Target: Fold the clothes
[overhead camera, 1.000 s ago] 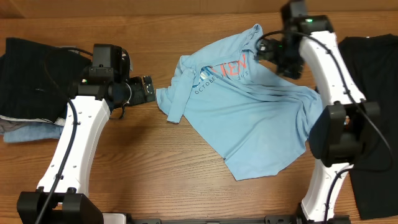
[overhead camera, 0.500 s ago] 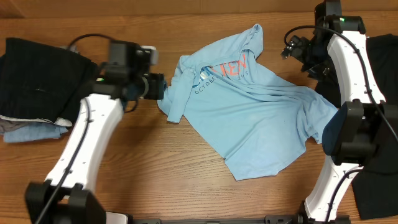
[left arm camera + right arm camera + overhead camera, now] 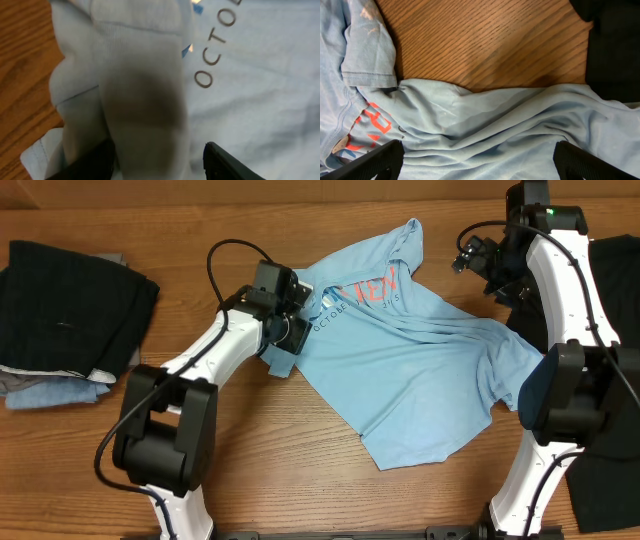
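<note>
Here, the left gripper was set astride a raised fold of the sky-blue T-shirt, jaws partly parted; whether the fold was pinched could not be told. The right gripper was opened wide, rumpled shirt cloth seen below and between its jaws.

The T-shirt lies spread out in the middle of the table. A pile of folded clothes sits far off at the left end of the table, well apart from the T-shirt. Another shirt lies at the right end, just beside the T-shirt. The left gripper is at the T-shirt's left sleeve, and a fold of the sleeve lies between its fingers. The right gripper hangs over the T-shirt's back right part, near the other shirt.
</note>
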Action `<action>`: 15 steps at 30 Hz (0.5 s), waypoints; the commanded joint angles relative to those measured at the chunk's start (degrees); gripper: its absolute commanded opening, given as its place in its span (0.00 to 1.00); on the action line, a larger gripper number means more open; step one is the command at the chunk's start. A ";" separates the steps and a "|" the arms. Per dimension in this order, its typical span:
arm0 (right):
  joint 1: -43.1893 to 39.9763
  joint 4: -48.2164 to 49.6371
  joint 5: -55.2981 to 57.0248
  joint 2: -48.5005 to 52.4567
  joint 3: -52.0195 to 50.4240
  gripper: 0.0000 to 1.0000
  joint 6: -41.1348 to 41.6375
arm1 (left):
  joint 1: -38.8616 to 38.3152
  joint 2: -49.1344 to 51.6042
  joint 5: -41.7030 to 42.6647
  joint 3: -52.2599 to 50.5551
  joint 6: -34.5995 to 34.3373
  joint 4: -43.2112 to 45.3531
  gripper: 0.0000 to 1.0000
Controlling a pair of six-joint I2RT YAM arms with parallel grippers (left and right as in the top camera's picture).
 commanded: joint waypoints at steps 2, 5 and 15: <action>-0.04 0.17 0.33 0.15 0.04 1.00 0.24 | -0.02 1.22 -3.61 0.94 1.57 0.76 0.61; -0.04 0.20 0.33 0.15 0.04 1.00 0.26 | -0.02 1.22 -3.89 0.94 1.55 1.07 0.60; -0.04 0.20 0.33 0.15 0.04 1.00 0.24 | -0.04 1.25 -3.17 0.79 1.51 0.59 0.52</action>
